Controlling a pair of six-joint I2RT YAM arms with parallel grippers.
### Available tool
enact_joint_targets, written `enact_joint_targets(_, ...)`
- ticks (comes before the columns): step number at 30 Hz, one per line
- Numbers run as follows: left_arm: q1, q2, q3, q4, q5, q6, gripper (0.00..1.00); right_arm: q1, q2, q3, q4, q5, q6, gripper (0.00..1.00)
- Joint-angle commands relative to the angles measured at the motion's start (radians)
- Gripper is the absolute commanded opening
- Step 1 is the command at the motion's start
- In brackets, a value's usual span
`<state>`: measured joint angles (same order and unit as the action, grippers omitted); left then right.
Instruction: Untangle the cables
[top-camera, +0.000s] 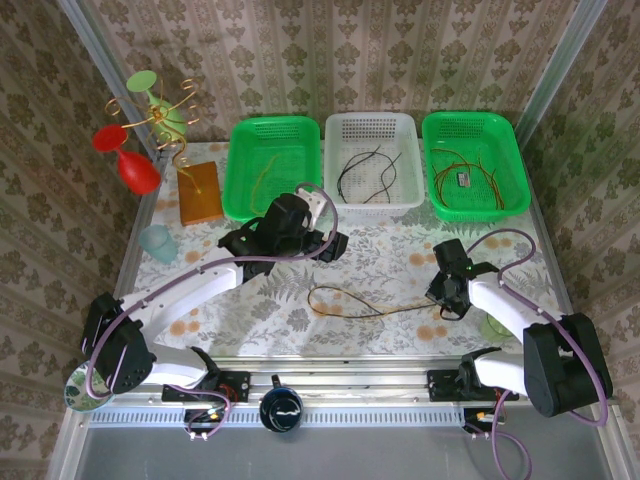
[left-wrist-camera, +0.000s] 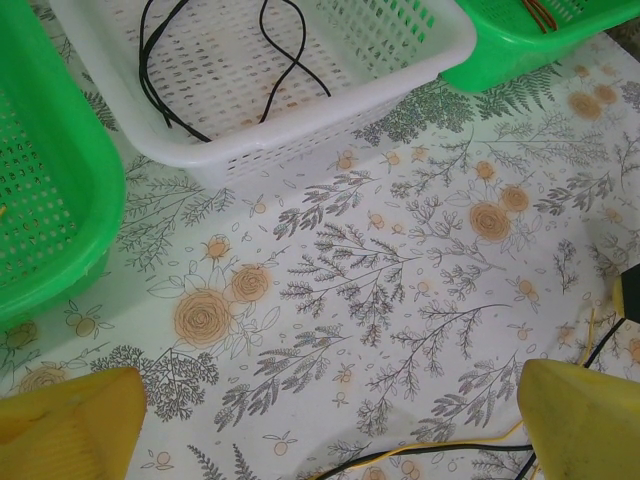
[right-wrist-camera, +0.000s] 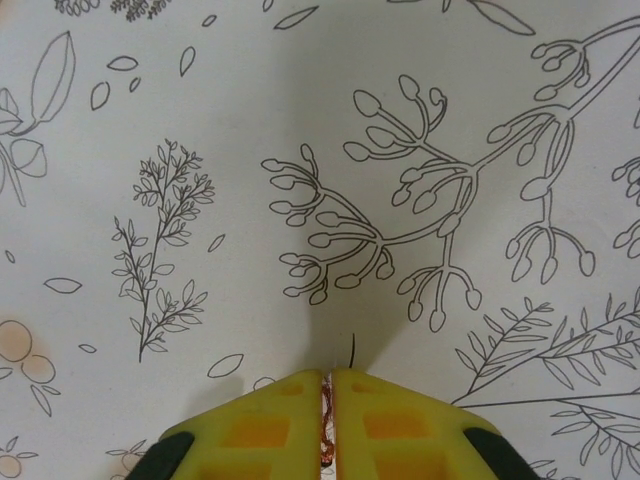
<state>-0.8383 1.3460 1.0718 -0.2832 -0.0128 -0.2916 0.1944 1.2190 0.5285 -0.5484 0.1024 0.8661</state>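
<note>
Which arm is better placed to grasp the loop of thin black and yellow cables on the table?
Left: the left gripper, open, hovers near the cables; the right gripper is shut on them.

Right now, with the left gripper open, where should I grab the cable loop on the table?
Pinch the cable loop at its rounded left end, descending from above with the left gripper: it lies flat on the table, and that end is farthest from the right gripper, which looks shut on the other end.
</note>
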Motion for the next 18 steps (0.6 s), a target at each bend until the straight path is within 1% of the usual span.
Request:
enact_joint_targets(1, -0.011, -0.031, -0.005, 0.026, -0.018, 0.025, 0.96, -0.004, 0.009, 0.004, -0.003, 0.041, 0.005, 0.07)
enact_joint_targets(4, -0.012, -0.038, -0.009, 0.033, -0.009, 0.037, 0.96, -0.004, 0.007, 0.004, -0.002, 0.041, 0.004, 0.00)
enact_joint_targets(9, -0.009, -0.074, -0.029, 0.089, 0.061, 0.081, 0.96, -0.004, -0.044, -0.004, 0.006, -0.005, 0.007, 0.00)
enact_joint_targets(11, -0.002, -0.086, -0.026, 0.099, 0.115, 0.103, 0.96, -0.003, -0.103, 0.004, 0.005, -0.026, 0.014, 0.00)
enact_joint_targets(16, 0.020, -0.080, 0.015, 0.083, 0.189, 0.107, 0.96, -0.003, -0.275, 0.077, -0.035, -0.033, -0.005, 0.00)
enact_joint_targets(18, 0.025, -0.070, 0.034, 0.079, 0.216, 0.112, 0.96, -0.004, -0.319, 0.118, -0.045, -0.048, -0.019, 0.00)
